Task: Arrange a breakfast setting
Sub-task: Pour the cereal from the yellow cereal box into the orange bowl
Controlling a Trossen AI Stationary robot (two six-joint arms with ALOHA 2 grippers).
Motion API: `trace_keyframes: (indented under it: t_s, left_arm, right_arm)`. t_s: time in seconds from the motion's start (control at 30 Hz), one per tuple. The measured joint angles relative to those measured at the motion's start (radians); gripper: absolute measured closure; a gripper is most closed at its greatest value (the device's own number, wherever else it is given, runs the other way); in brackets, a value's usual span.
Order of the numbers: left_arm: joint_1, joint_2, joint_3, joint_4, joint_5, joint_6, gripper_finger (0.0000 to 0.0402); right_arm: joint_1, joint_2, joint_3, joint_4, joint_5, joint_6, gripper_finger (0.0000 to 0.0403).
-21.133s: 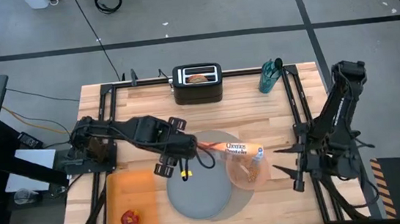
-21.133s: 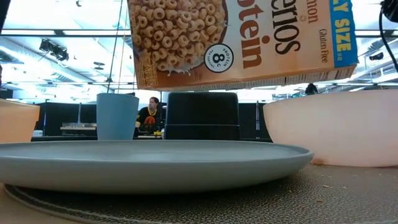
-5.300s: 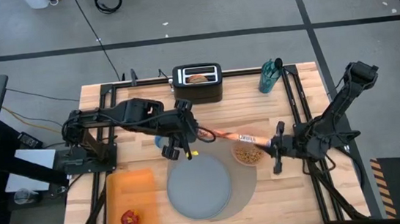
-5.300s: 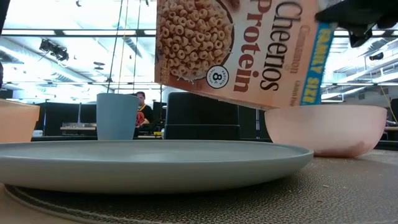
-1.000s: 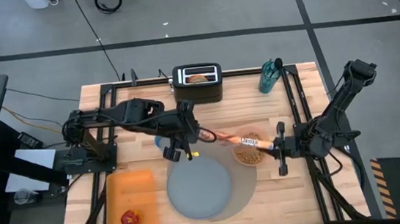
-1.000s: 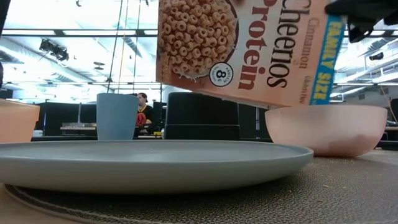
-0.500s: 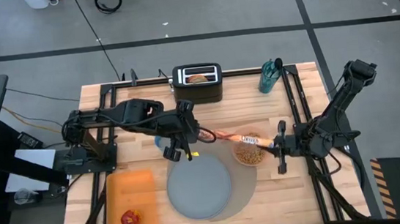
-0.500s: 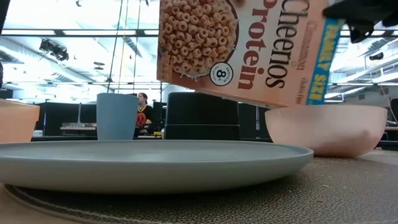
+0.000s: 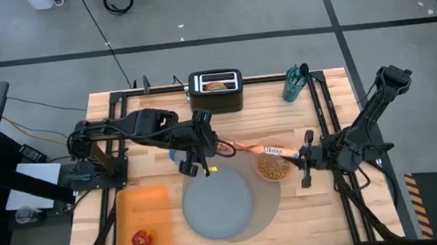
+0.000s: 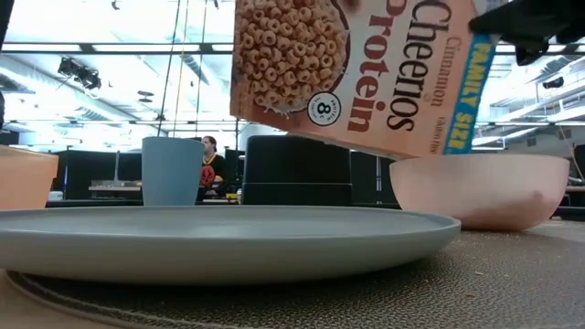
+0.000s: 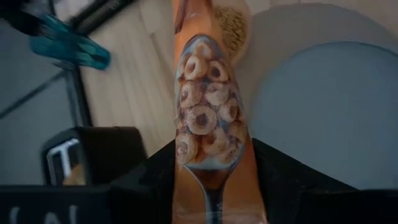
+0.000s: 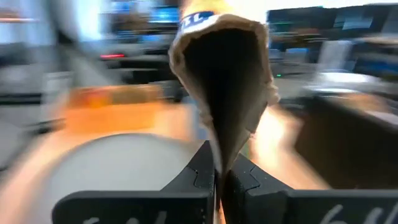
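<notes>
**Cereal is in the bowl; most of the setting is not yet laid**

You have the large round grey mat [image 9: 255, 207] at lower centre of the high view, with the blue-grey plate [image 9: 218, 208] lying on it. Those two look placed. The orange rectangular board [image 9: 141, 219] at lower left carries the red apple [image 9: 141, 241], well apart from the mat, so that piece is left to do. The bagel [image 9: 215, 85] sits in the slots of the black toaster [image 9: 215, 91] at upper centre. The translucent pink bowl [image 9: 272, 166] rests at the mat's upper right edge and holds cereal. The small blue cup [image 10: 172, 171] stands behind the plate in the low view. I cannot find a spoon.

Both arms carry the orange cereal box [image 9: 253, 151], held tilted over the bowl. Your left gripper [image 9: 201, 147] clamps the box's base end between part-spread fingers. Your right gripper [image 9: 302, 155] is pinched tight on the box's torn paper mouth [image 12: 221, 81].

On the box you can read "Cheerios", "Cinnamon", "Protein", "FAMILY SIZE" and a round badge with "8".
</notes>
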Motion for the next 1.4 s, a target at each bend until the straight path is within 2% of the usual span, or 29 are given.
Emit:
trace_keyframes:
  t_s: [0.03, 0.07, 0.13, 0.2, 0.23, 0.3, 0.37, 0.4, 0.47, 0.57, 0.67, 0.9, 1.03, 1.23, 1.4]
  left_arm:
    - [0.001, 0.0, 0.0, -0.006, 0.011, 0.001, 0.0221]
    - [0.0, 0.0, 0.0, -0.009, 0.012, -0.001, 0.0221]
    - [-0.002, 0.0, 0.0, 0.001, -0.009, -0.002, 0.0221]
    - [0.0, 0.0, 0.0, -0.007, 0.006, 0.0, 0.0221]
    - [0.0, 0.0, 0.0, -0.011, 0.013, 0.0, 0.0221]
    - [-0.001, 0.0, 0.0, -0.004, -0.006, -0.001, 0.0221]
    - [0.0, -0.001, 0.0, -0.006, 0.004, 0.0, 0.0221]
    - [0.0, 0.0, 0.0, -0.008, 0.013, 0.0, 0.0221]
    - [-0.001, 0.0, 0.0, -0.002, -0.007, 0.003, 0.0221]
    - [0.0, -0.001, 0.0, -0.005, 0.005, 0.022, 0.0221]
    - [0.004, -0.001, 0.017, -0.01, -0.03, 0.028, 0.0221]
    - [0.006, -0.002, 0.104, -0.008, 0.002, 0.031, 0.0221]
    - [0.007, -0.002, 0.106, -0.012, -0.001, 0.03, 0.0221]
    - [0.03, -0.002, 0.111, -0.01, -0.001, 0.062, 0.0221]
    - [0.06, 0.0, 0.195, 0.003, 0.031, 0.096, 0.0221]
  right_arm:
    - [-0.008, 0.001, 0.0, 0.01, -0.062, -0.014, 0.039]
    - [-0.011, 0.001, 0.0, 0.013, -0.049, -0.024, 0.0391]
    - [-0.005, 0.0, 0.0, 0.006, 0.057, -0.014, 0.0391]
    - [-0.009, 0.0, 0.0, 0.017, -0.051, -0.024, 0.0391]
    - [-0.014, 0.001, 0.0, 0.02, -0.061, -0.034, 0.0391]
    - [-0.011, 0.0, 0.0, 0.011, 0.028, -0.023, 0.0391]
    - [-0.011, 0.001, 0.0, 0.023, -0.054, -0.032, 0.0391]
    - [-0.015, 0.001, 0.0, 0.024, -0.06, -0.043, 0.0391]
    - [-0.012, -0.001, 0.0, 0.015, 0.034, -0.038, 0.0391]
    - [-0.015, 0.003, 0.0, 0.049, -0.076, -0.075, 0.039]
    - [-0.011, -0.002, 0.0, 0.051, 0.058, -0.089, 0.039]
    - [-0.007, -0.006, 0.0, 0.193, 0.004, -0.236, 0.039]
    - [-0.007, -0.008, 0.0, 0.197, 0.064, -0.248, 0.039]
    - [-0.006, -0.019, 0.0, 0.243, 0.037, -0.292, 0.039]
    - [-0.014, -0.026, 0.0, 0.323, 0.049, -0.358, 0.039]
